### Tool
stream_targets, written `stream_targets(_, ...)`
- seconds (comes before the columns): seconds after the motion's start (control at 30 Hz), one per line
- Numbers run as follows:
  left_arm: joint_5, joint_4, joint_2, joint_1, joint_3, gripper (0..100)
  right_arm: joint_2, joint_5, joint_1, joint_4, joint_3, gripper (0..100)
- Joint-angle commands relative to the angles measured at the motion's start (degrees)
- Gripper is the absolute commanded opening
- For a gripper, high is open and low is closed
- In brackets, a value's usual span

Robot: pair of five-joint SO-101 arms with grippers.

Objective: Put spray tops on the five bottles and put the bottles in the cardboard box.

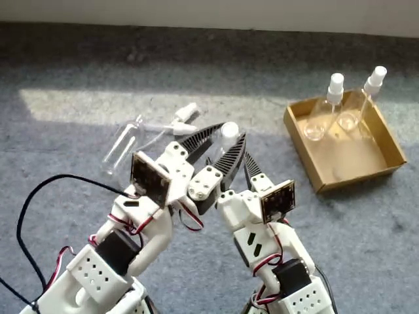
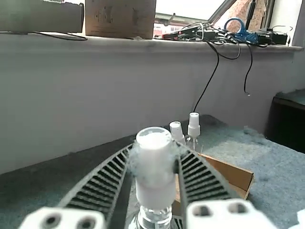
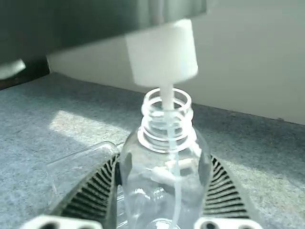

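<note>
Clear bottle [image 3: 164, 186] gripped by right end effector [image 3: 163, 167]; left end effector [image 2: 156, 151] grips top [image 2: 153, 162] above.

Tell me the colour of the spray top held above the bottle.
White; the spray top above the bottle shows best in the right wrist view.

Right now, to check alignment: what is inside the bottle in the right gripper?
The spray top's thin tube runs down through the neck into the clear bottle in the right gripper; its lower end is out of view.
</note>
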Motion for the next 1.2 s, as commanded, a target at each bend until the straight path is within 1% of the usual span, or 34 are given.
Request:
stream_targets(0.0, 0.53, 0.26, 6.99, -0.75, -6.37, 0, -0.92, 0.09, -0.04, 0.22, 6.73, 11.2)
stream_targets(0.17, 0.53, 1.23, 7.96, -1.01, -6.20, 0, -0.92, 0.09, -0.04, 0.22, 6.73, 11.2)
stream_targets(0.37, 0.53, 12.13, 7.96, -0.75, -9.89, 0, -0.92, 0.09, -0.04, 0.22, 6.73, 11.2)
stream_targets(0.47, 0.53, 15.38, 7.96, -0.75, -10.42, 0, -0.92, 0.09, -0.04, 0.22, 6.73, 11.2)
stream_targets(0.93, 0.26, 15.74, 7.87, -0.66, -10.07, 0, -0.92, 0.09, -0.04, 0.22, 6.73, 11.2)
stream_targets(0.97, -0.79, 15.56, 7.87, -0.66, -10.07, 0, -0.92, 0.09, -0.04, 0.22, 6.73, 11.2)
stream_targets(1.1, -10.02, 15.47, 7.96, 0.22, -10.07, 0, -0.92, 0.09, -0.04, 0.22, 6.73, 11.2)
stream_targets(1.17, -11.60, 15.74, 7.96, 1.54, -10.07, 0, -0.92, 0.09, -0.04, 0.22, 6.73, 11.2)
